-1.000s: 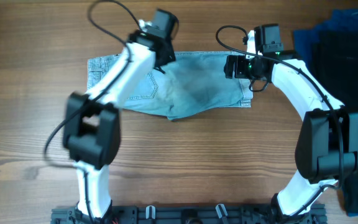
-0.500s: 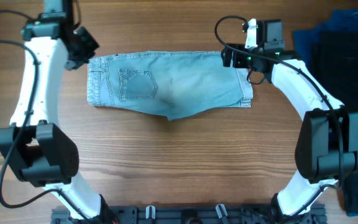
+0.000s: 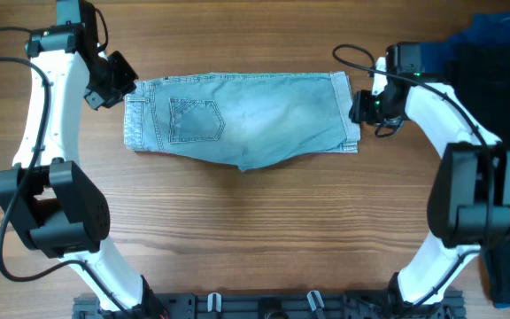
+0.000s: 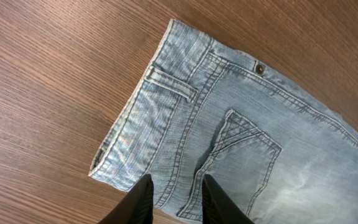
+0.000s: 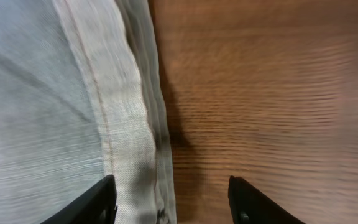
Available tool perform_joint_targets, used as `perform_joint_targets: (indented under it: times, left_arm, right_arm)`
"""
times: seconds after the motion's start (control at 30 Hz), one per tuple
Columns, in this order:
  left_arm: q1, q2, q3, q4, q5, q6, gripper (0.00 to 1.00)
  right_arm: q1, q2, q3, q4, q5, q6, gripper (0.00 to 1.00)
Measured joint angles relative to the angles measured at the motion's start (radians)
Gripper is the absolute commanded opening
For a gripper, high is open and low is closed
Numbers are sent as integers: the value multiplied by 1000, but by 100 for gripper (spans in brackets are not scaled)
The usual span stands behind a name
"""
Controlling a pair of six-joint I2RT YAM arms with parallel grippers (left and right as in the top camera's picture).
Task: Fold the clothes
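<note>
The shorts (image 3: 246, 120) lie spread flat on the desk (image 3: 255, 221). The left tool (image 4: 178, 182) hangs over their waistband end, slightly parted and holding nothing. The right tool (image 5: 171, 183) stands wide apart and empty, straddling their hem edge.

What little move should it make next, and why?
Probably lower the right pincer onto the hem of the light blue denim shorts and pinch it: they lie flat, unheld, and that open pincer hangs over the hem edge.
</note>
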Motion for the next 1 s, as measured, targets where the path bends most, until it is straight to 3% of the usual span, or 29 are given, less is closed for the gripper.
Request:
perform_joint_targets:
  times: [0.2,0.37,0.4,0.6,0.83,1.0]
  left_arm:
    - [0,0,0,-6,3,0,25]
    - [0,0,0,-9,3,0,24]
    - [0,0,0,-9,3,0,24]
    - [0,0,0,-9,3,9,7]
    - [-57,0,0,19,29,14,7]
    - [-201,0,-1,85,59,14,6]
  right_arm:
    - [0,75,17,54,-102,-11,54]
    - [-5,137,51,121,-291,-24,23]
    - [-9,147,54,124,-317,-19,4]
    - [-21,172,51,144,-405,-22,4]
    - [-122,135,41,75,-421,-26,4]
    - [-296,-53,31,29,-401,-44,4]
